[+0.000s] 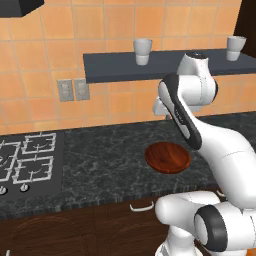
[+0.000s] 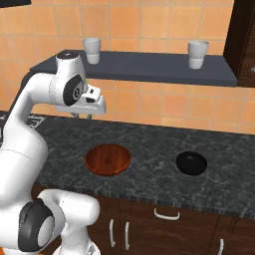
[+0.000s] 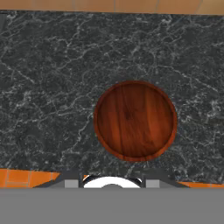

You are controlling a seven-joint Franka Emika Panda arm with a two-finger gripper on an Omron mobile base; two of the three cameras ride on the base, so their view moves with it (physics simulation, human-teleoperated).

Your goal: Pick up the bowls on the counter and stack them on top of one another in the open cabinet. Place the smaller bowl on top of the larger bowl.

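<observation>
A white robot arm holds its two-finger gripper (image 2: 88, 115) high above a dark speckled stone counter (image 2: 149, 149); the hand points downward and touches nothing. Whether the fingers are apart or together cannot be told from these views, but they hold nothing.

Judging by the layout, the work stands at its first step: reaching for the larger bowl, with neither bowl yet moved to the shelf. The next move likely calls for lowering the hand straight down so the fingers straddle one side of the rim.

The wide, shallow, glossy reddish-brown wooden bowl (image 3: 135, 120) sits upright on the counter almost directly below the hand, just past centre toward 3 o'clock in the hand view. In the right base view, the small round black bowl (image 2: 191, 163) lies well apart from it, at its 3 o'clock.

Farther back, toward 12 o'clock, a long dark grey wall shelf (image 2: 149, 67) carries two white cups (image 2: 91, 50), well apart.
</observation>
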